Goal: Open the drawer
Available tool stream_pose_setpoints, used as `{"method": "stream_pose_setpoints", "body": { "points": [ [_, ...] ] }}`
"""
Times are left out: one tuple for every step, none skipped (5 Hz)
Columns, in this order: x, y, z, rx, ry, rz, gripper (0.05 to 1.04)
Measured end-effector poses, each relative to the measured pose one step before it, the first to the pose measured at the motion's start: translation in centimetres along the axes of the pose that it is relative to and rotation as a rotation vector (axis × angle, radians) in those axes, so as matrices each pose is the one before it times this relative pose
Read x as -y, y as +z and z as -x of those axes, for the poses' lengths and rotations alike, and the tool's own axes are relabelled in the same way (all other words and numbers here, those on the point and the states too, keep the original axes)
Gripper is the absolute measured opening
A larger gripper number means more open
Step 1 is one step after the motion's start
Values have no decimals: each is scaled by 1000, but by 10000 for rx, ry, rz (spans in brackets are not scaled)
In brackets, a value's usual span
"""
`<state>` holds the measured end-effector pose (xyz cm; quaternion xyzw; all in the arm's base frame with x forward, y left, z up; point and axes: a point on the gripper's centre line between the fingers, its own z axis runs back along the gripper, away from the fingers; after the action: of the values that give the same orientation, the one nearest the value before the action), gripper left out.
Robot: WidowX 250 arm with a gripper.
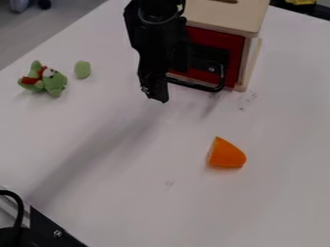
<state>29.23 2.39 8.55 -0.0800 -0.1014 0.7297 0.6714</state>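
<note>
1. Black metal plate (46,230) with a screw and black cable (19,205) are nearest to us, at the lower left corner of the camera view.
2. On the white table (277,144), to the right of the middle, we see one orange piece (226,155).
3. We find the drawer (236,48) in the wooden box (222,19) at the top; its front is red, with a black handle (201,87).
4. Our gripper (155,92) hangs beside the left end of this handle; whether they touch, we cannot tell. Neither can we tell how far it is open, or if it holds something.
5. At the upper left we see a green soft toy (55,83) with red parts, and near it a small green object (82,69).
</note>
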Motion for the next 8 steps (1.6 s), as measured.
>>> {"method": "stream_pose_setpoints", "body": {
  "points": [
    [844, -1422, 744, -212, 98, -21, 1000],
    [-38, -1196, 235, -137, 159, -190, 1000],
    [696, -876, -74, -43, 38, -31, 1000],
    [1494, -1426, 465, 5, 1, -110, 950],
    [278, -836, 484, 30, -64, -77, 687],
    [442, -231, 328, 181, 23, -76, 364],
    [-172, -29, 383, 245, 142, -95, 166],
    [-165, 48, 174, 162, 69, -84, 124]
  ]
}}
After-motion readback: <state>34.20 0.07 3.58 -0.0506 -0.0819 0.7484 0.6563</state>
